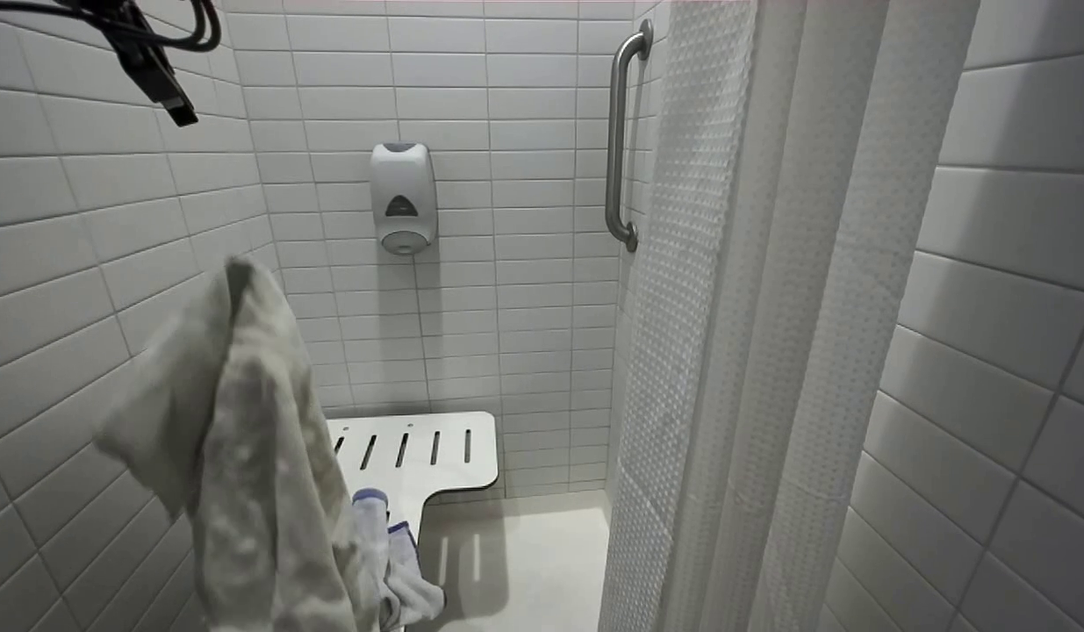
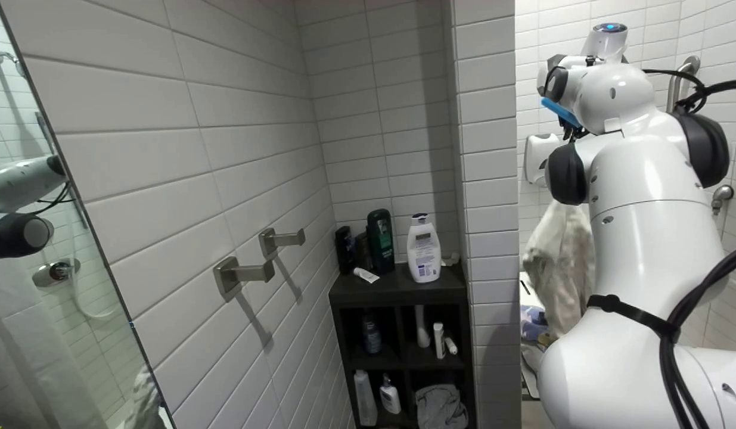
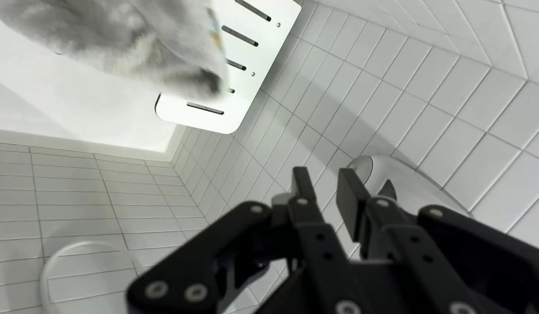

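In the wrist view the gripper (image 3: pixel 324 179) juts in from the bottom, its fingers (image 3: pixel 303 185) slightly parted and tiles (image 3: pixel 409 100) showing through the gap, with the dispenser (image 3: pixel 413 187) partly behind it and, well apart at upper left, a blurred grey-white cloth (image 3: pixel 134 48) hiding part of the slotted bench (image 3: pixel 258 56).

1. Gripper (image 3: pixel 325 185): black, with silver-grey screw heads.
2. Large cloth (image 1: pixel 265 456): off-white, mottled beige and grey.
3. Smaller cloth (image 1: pixel 414 592): pale lavender-white, edged in blue-violet.
4. Shower seat (image 1: pixel 410 483): white, striped by dark slots.
5. Soap dispenser (image 1: pixel 404 180): pale grey-white, with a dark triangle.
6. Shower curtain (image 1: pixel 761 351): white, waffle-textured.
7. Wall tiles (image 1: pixel 533 228): white, gridded by grey grout.
8. Robot arm (image 2: pixel 648 250): white, with black joint caps.
9. Shelf unit (image 2: pixel 397 292): black.
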`<state>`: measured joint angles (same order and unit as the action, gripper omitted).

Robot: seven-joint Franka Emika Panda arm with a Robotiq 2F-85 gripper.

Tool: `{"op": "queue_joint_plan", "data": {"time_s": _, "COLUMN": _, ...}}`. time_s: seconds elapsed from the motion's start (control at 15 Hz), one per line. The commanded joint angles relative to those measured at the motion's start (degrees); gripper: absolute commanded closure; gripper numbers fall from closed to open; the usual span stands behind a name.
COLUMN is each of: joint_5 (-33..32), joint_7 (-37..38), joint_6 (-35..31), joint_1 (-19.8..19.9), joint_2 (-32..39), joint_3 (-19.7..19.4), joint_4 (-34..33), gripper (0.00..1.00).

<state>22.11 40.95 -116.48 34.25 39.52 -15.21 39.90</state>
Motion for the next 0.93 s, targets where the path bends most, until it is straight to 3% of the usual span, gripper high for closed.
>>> {"op": "queue_joint_plan", "data": {"time_s": 0.0, "joint_5": 0.00, "joint_7": 0.00, "joint_6": 0.00, "joint_1": 0.12, "joint_2": 0.22, "joint_3": 0.02, "joint_4": -0.41, "gripper": 0.70}}
{"op": "queue_joint_plan", "data": {"time_s": 0.27, "joint_5": 0.00, "joint_7": 0.00, "joint_6": 0.20, "joint_1": 0.12, "joint_2": 0.24, "joint_3": 0.11, "joint_4": -1.09, "gripper": 0.69}}
{"op": "queue_joint_plan", "data": {"time_s": 0.33, "joint_5": 0.00, "joint_7": 0.00, "joint_6": 0.23, "joint_1": 0.12, "joint_2": 0.24, "joint_3": 0.11, "joint_4": -1.11, "gripper": 0.44}}
{"op": "queue_joint_plan", "data": {"time_s": 0.53, "joint_5": -2.15, "joint_7": 2.60, "joint_6": 2.03, "joint_1": -0.77, "joint_2": -0.63, "joint_3": -1.64, "joint_4": 0.91, "gripper": 0.33}}
{"op": "queue_joint_plan", "data": {"time_s": 0.87, "joint_5": -5.76, "joint_7": 3.37, "joint_6": 5.80, "joint_1": -2.25, "joint_2": -3.20, "joint_3": -3.13, "joint_4": 5.62, "gripper": 0.02}}
